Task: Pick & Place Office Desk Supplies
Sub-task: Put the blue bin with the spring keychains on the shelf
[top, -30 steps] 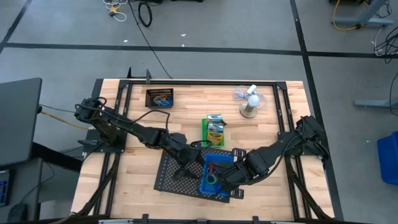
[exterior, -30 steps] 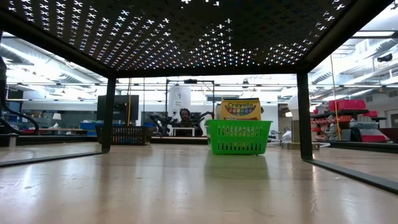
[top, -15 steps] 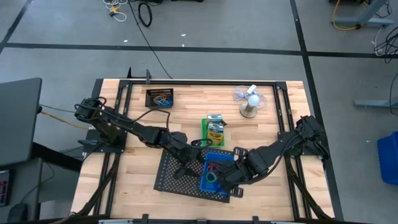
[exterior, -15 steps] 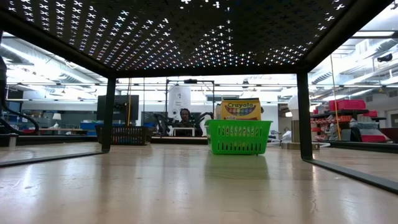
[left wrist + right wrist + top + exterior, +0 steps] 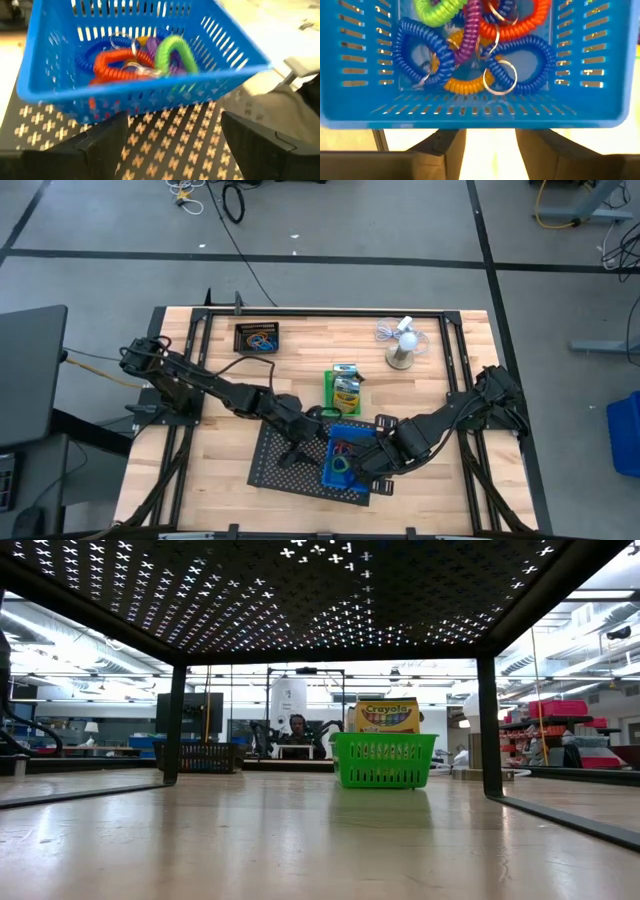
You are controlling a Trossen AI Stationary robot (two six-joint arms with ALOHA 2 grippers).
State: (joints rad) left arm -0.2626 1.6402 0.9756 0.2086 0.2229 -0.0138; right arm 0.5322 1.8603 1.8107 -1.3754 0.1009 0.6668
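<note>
A blue bin [image 5: 346, 442] holding several coloured coil loops [image 5: 470, 55] stands on the large black mesh tray [image 5: 283, 467] near the table's front. My left gripper [image 5: 312, 442] is open at the bin's left side, its fingers spread wide before the bin's wall [image 5: 140, 100] and not touching it. My right gripper [image 5: 362, 467] points down at the bin's right, near edge. It is open, its fingers just outside the bin's rim [image 5: 470, 120], with nothing between them. A green bin [image 5: 345, 392] with a yellow crayon box [image 5: 387, 716] stands mid-table.
A black bin [image 5: 257, 338] with more coils sits at the far left. A small lamp with a white bulb stands at the far right. The mesh tray is raised on legs [image 5: 488, 725], with the table top running under it. Bare wood lies left of the tray.
</note>
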